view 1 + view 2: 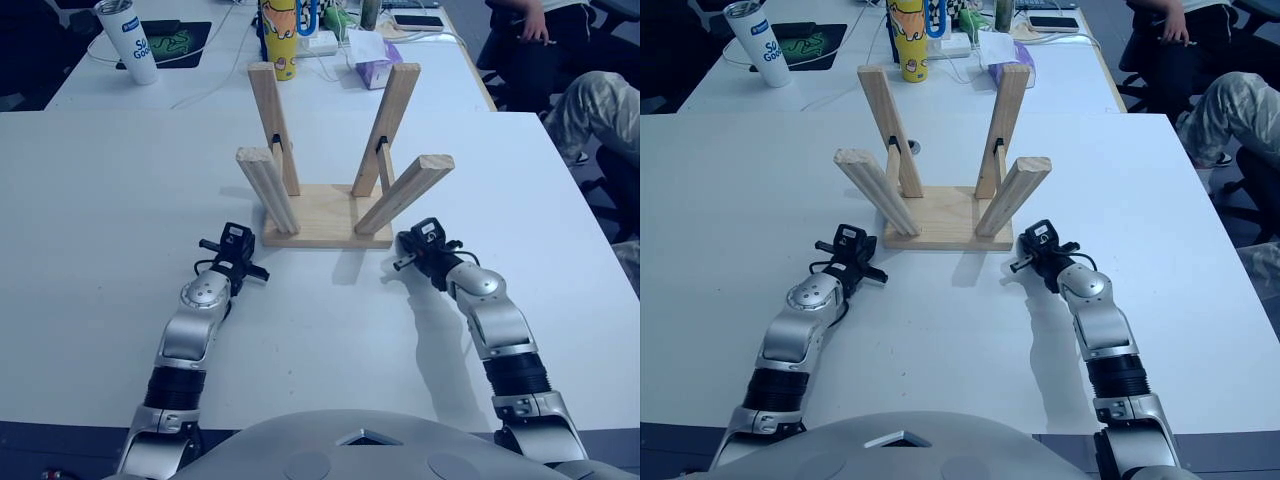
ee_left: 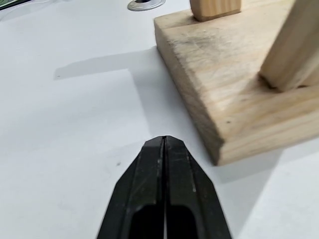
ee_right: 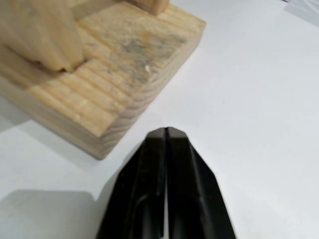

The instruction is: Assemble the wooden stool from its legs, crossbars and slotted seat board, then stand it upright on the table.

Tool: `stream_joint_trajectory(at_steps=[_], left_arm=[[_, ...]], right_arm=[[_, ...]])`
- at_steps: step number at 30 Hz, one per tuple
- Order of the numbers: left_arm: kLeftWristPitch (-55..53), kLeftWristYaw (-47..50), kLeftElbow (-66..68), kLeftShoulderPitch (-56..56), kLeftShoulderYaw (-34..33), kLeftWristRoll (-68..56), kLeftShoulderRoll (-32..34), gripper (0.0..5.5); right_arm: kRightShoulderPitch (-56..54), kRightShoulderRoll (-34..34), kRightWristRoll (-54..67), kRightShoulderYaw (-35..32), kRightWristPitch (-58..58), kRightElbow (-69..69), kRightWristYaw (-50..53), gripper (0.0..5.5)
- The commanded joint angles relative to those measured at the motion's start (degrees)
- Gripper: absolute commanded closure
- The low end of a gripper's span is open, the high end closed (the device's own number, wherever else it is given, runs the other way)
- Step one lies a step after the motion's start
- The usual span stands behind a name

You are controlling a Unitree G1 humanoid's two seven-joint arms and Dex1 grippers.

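While both arms are stretching low over the counter (image 1: 100,250), left claw (image 2: 164,142) and right claw (image 3: 167,131) are sitting clenched, empty, upturned stool (image 1: 325,215) just ahead.

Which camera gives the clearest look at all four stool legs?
The left eye view: all four legs show full length, pointing up from the seat board. The right eye view shows the same. Both wrist views catch a corner of the board and leg bases close up.

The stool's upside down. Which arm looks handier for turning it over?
Right, narrowly. The right pincer lies closer to a near corner of the seat board than the left pincer does. Both are shut, touching nothing. Tipping it likely needs both.
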State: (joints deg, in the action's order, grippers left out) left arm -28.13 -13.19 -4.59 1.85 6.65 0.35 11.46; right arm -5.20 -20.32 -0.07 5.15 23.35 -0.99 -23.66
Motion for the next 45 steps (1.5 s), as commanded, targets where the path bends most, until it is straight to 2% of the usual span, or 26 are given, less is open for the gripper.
stream_joint_trajectory(at_steps=[1,12,45], left_arm=[[-1.3,-2.5,-2.5,0.3,2.3,-1.0,-0.5,5.50],[-5.6,-4.6,-11.6,1.1,3.7,-3.4,-1.4,5.50],[-7.5,-1.7,-15.2,6.0,-1.6,-4.9,-4.9,5.50]], right_arm=[[0.4,0.7,1.2,1.6,1.7,2.0,-2.0,5.48],[-0.3,1.9,3.9,2.4,4.0,12.3,-3.9,5.48],[-3.3,1.1,5.0,0.3,4.2,10.5,-4.1,5.48]])
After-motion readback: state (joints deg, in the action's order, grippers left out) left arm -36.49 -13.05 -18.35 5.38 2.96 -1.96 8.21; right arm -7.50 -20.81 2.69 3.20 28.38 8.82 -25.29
